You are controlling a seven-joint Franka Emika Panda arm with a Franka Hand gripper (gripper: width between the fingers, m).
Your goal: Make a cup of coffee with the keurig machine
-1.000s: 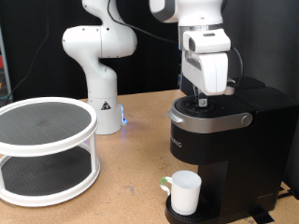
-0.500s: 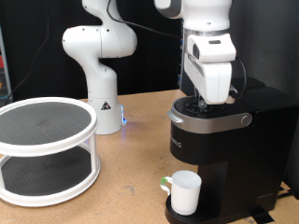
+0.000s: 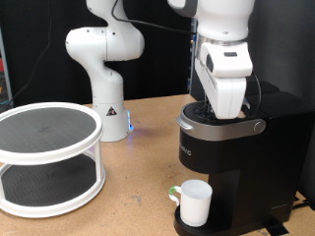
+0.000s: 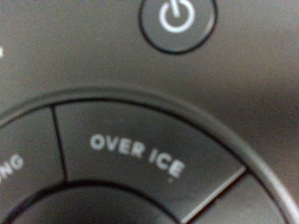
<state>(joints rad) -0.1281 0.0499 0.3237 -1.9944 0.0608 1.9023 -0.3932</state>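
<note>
The black keurig machine (image 3: pixel 236 167) stands at the exterior view's right with its silver-grey lid handle (image 3: pixel 222 126) down. The white cup (image 3: pixel 195 203) sits upright on the drip tray under the spout, handle towards the exterior view's left. My gripper (image 3: pixel 227 115) is pressed low over the machine's round top panel; its fingertips are hidden behind the white hand. The wrist view is filled by the panel at very close range: the "OVER ICE" button (image 4: pixel 140 157) and the power button (image 4: pixel 176 21). No fingers show there.
A white two-tier round rack (image 3: pixel 47 157) stands at the exterior view's left on the wooden table (image 3: pixel 138 187). A second white robot arm (image 3: pixel 106 69) stands at the back, behind the table's middle.
My gripper has moved towards the exterior view's right and dropped lower onto the machine's top panel. The cup and machine have not moved.
</note>
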